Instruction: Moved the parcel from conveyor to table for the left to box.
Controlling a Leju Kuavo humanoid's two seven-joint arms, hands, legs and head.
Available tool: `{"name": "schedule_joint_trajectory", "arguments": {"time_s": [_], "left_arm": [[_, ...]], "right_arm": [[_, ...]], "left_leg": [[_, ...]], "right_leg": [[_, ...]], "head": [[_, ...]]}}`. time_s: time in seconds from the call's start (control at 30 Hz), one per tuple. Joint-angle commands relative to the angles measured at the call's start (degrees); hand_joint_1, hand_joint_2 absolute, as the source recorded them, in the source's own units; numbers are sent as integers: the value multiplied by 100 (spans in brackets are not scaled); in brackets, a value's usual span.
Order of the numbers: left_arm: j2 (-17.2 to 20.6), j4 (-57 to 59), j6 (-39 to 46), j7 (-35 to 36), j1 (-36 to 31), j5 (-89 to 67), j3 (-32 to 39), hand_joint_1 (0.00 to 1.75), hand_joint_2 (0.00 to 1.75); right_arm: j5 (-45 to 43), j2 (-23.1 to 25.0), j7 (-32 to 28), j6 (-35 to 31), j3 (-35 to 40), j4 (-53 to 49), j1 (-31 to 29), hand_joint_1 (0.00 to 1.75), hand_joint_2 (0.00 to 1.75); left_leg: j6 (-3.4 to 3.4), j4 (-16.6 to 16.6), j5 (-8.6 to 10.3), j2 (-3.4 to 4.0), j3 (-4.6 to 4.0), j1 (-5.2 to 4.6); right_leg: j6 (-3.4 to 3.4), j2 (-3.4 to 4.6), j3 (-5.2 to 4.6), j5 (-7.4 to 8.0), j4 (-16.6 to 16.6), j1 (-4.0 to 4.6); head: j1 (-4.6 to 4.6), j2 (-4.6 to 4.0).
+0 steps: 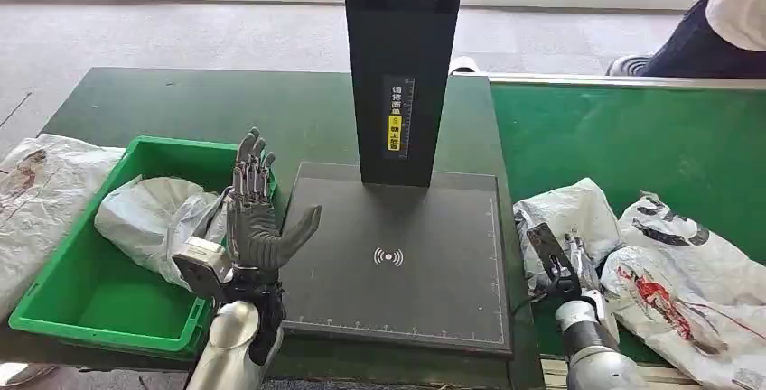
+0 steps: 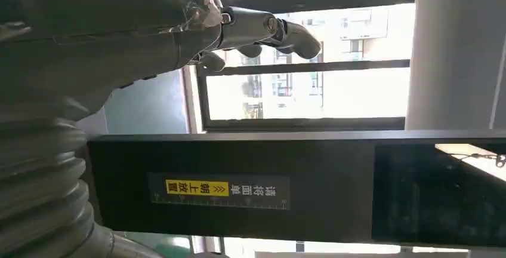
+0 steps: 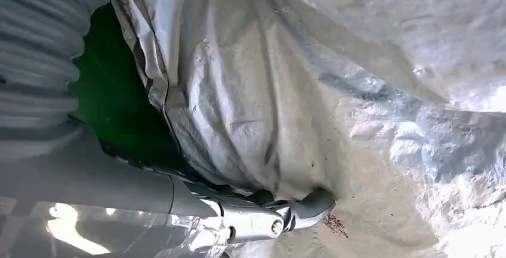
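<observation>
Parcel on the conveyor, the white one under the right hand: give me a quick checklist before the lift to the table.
1. Right hand on the white parcel: ok, fingers lie against the wrapping.
2. Firm hold closed around the parcel: not ok, the fingers are still open.
3. Black scan pad on the table bare for the drop: ok.
4. Left hand out of the way: not ok, it is raised, fingers spread, at the pad's left edge.
5. Second parcel apart from the first: not ok, they touch.
6. Green box has room: ok, one bag inside.
</observation>
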Motion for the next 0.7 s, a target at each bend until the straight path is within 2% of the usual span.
{"name": "schedule_joint_trajectory", "arguments": {"time_s": [0.03,0.7], "left_arm": [[-191,149,10,28,402,24,-169,0,175],[-191,149,10,28,402,24,-169,0,175]], "right_arm": [[4,-53,51,37,79,303,-9,0,175],[4,-53,51,37,79,303,-9,0,175]], "left_leg": [[1,-10,-2,8,12,-1],[2,-18,-1,11,18,1]], "right_leg": [[-2,6,11,1,-11,0],[-2,8,17,4,-21,2]], "head": [[0,0],[0,0]]}}
